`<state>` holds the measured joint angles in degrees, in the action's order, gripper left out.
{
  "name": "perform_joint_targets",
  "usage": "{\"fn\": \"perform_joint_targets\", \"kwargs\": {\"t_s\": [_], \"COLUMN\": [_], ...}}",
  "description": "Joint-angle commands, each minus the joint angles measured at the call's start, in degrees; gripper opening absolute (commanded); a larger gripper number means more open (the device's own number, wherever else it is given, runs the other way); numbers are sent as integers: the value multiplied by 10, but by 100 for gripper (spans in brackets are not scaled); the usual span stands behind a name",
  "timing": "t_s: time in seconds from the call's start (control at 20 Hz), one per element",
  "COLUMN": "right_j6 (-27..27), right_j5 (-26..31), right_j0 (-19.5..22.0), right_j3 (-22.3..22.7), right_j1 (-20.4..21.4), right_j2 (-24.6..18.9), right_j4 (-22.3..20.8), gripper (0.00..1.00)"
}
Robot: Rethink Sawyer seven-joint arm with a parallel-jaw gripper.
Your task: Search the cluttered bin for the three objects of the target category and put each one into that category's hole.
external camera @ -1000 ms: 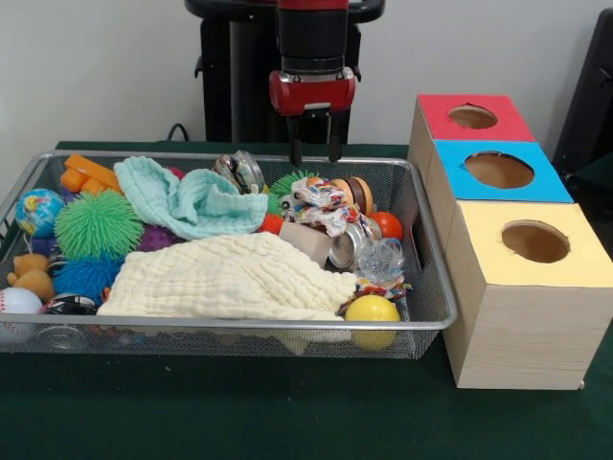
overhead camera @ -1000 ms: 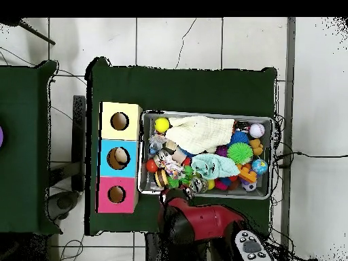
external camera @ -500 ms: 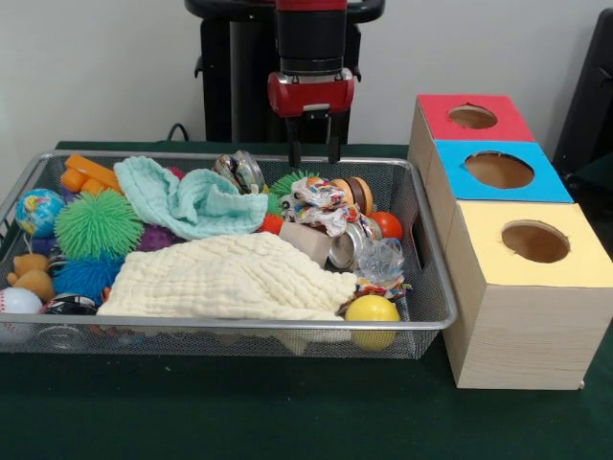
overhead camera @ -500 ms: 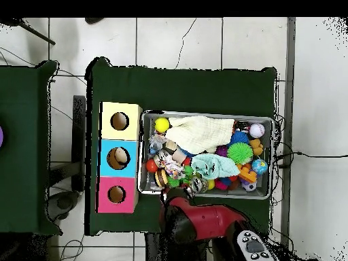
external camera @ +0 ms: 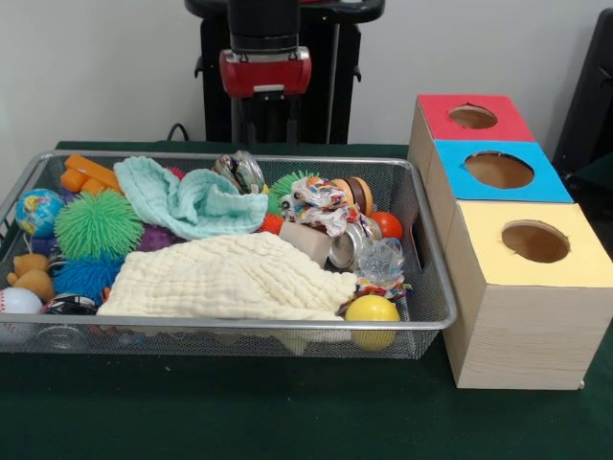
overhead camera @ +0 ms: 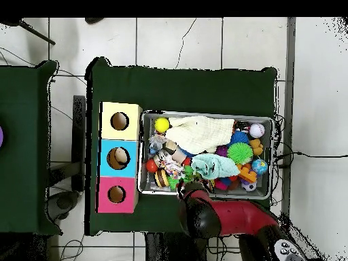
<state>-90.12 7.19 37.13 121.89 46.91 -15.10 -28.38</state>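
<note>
Green table [external camera: 287,422], cluttered bin [external camera: 421,287], cloths [external camera: 230,278].

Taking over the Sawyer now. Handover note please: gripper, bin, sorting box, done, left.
Gripper: hangs above the far rim of the silver wire-mesh bin, over no hole; it is open, and nothing shows in it.
Bin: full; a cream muslin cloth and a mint green cloth cover part of the clutter.
Wooden sorting box: stands beside the bin, with a red-topped hole, a blue-topped hole and a yellow-topped hole.
Done: no drop can be confirmed.
Left: probably all three; shift the cloths to search.
</note>
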Motion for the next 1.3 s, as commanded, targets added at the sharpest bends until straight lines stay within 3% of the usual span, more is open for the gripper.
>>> {"fn": "perform_joint_targets", "kwargs": {"t_s": [0.05, 0.3, 0.8, 1.1, 1.3], "right_j6": [57, 76, 118, 163, 192], "right_j5": [110, 156, 227, 248, 265], "right_j0": [35, 29, 63, 97, 109], "right_j3": [-20, -55, -119, -163, -188], "right_j1": [58, 70, 57, 19, 15], "right_j2": [-106, -107, -135, -158, -166], "right_j4": [8, -12, -32, -71, -109], "gripper": [100, 100, 100, 100, 100]}}
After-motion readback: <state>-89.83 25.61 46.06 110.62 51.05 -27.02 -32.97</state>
